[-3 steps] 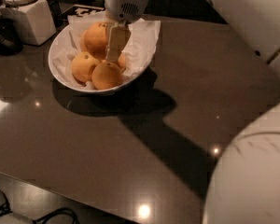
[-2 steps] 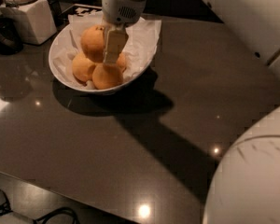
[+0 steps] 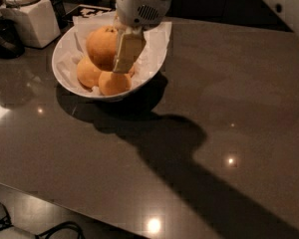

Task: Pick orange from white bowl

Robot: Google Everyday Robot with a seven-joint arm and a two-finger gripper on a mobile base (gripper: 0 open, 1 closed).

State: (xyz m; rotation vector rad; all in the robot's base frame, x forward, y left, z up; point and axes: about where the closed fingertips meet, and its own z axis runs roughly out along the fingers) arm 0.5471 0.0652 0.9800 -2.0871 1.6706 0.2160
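Observation:
The white bowl (image 3: 65, 59), lined with crumpled white paper, stands at the back left of the dark table. The orange (image 3: 100, 46) is the largest fruit, with dark specks at its top, and is held in my gripper just above two smaller oranges (image 3: 88, 73) (image 3: 113, 83). My gripper (image 3: 125, 54) reaches down into the bowl from above. Its pale tip lies against the right side of the orange. The orange's far side is hidden.
A white square canister (image 3: 32, 19) stands left of the bowl, with a dark object (image 3: 2, 36) beside it. The table's near edge (image 3: 89, 210) runs along the bottom, with cables (image 3: 50, 230) on the floor. The arm's shadow falls across the table to the right.
The gripper has risen a little, against the right side of the orange. The orange has moved a little with it; the other fruits have not visibly moved.

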